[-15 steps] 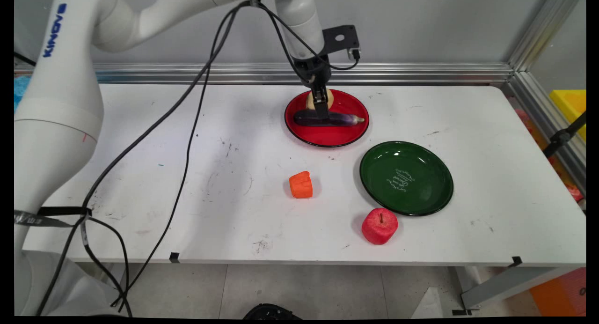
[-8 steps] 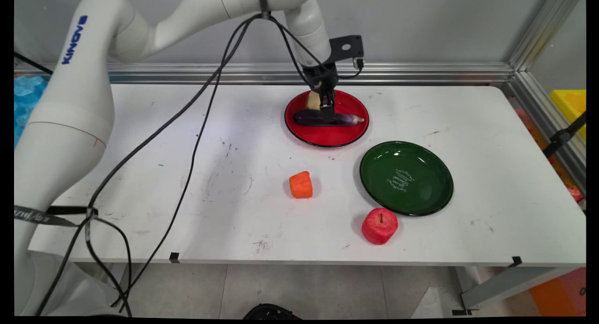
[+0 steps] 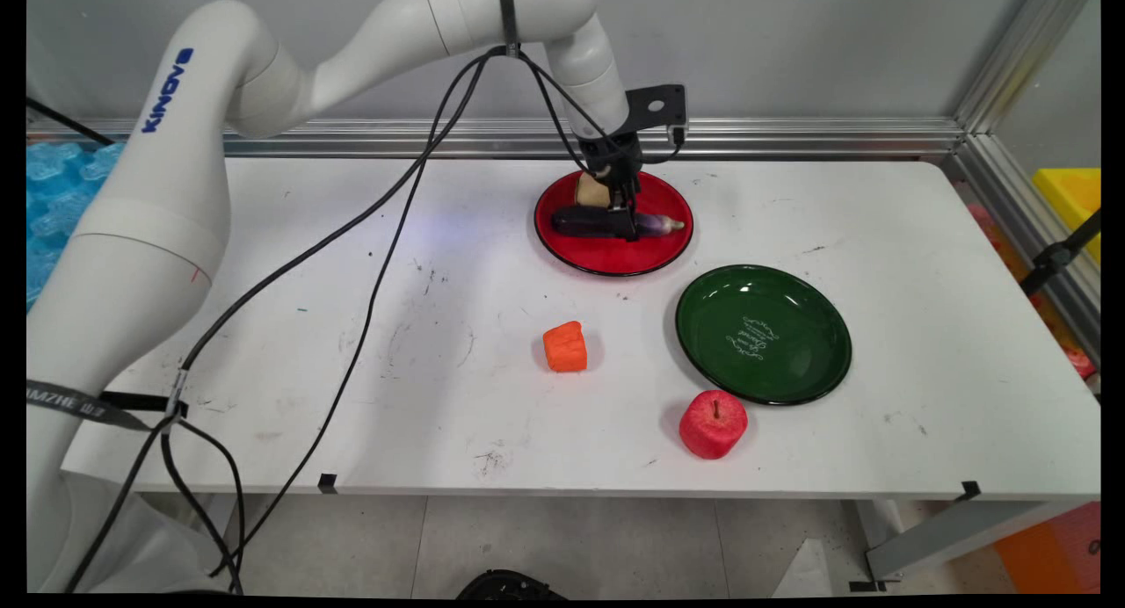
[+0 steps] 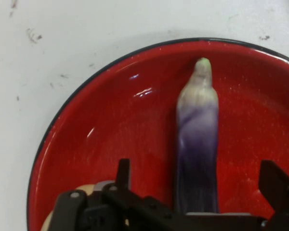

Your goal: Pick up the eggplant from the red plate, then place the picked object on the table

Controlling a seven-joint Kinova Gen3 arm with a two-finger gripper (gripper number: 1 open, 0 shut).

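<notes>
Black two-finger gripper point(image 3: 626, 226), descending from the white arm, is hanging low over the red plate point(image 3: 615, 258) at the far middle of the white table point(image 3: 439, 344). In the hand view the gripper point(image 4: 197, 192) is standing spread, one finger point(image 4: 123, 173) to either side of the purple eggplant point(image 4: 197, 144), which is passing between them with clear gaps on both sides; no contact with the eggplant is visible. The eggplant point(image 3: 655, 225) is lying lengthwise across the plate point(image 4: 111, 134), its pale green tip pointing toward the plate's right rim in the main view. A pale tan item point(image 3: 587, 189) is resting on the far part of the same plate, just behind the eggplant and partly hidden by the gripper; its kind cannot be told. Nearer the camera and to the right, a green plate point(image 3: 763, 334) with white lettering is sitting apart from the red one. An orange block point(image 3: 565, 347) is lying left of the green plate, and a red apple point(image 3: 713, 423) is sitting just beside that plate's near rim. Black cables point(image 3: 369, 239) are trailing from the arm down across the table's left half
</notes>
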